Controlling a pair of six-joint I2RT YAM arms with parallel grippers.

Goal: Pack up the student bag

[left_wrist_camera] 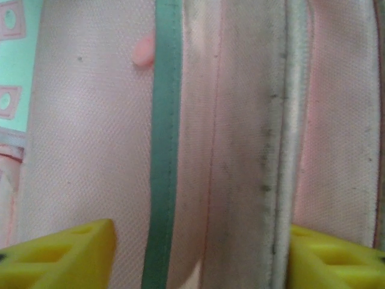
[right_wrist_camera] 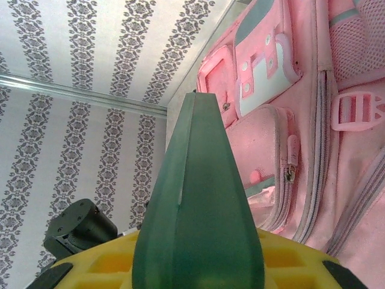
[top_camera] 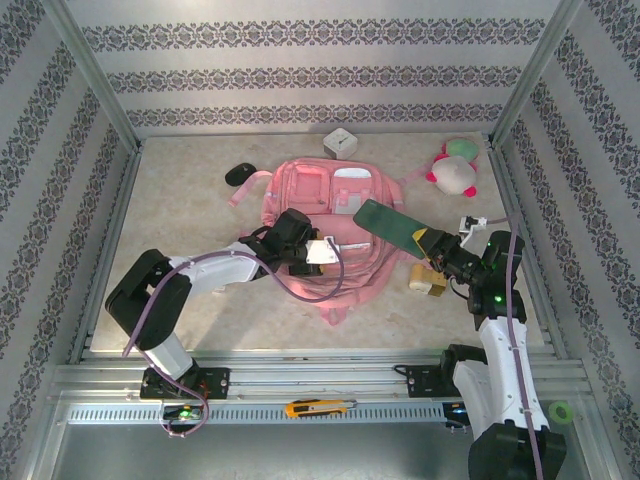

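Left tool [top_camera: 303,247] sits low on the student bag [top_camera: 300,185]. Its jaws stand apart, with flat pink fabric and a green trim strip [left_wrist_camera: 163,150] between them in the left wrist view. The bag lies flat in the middle of the worktop [top_camera: 180,200], pockets facing up. To its right, the right tool [top_camera: 432,246] is clamped on a dark green flat case [top_camera: 388,224], whose far end reaches over the bag's right edge. A pink-and-white plush toy [top_camera: 455,170] lies at the back right.
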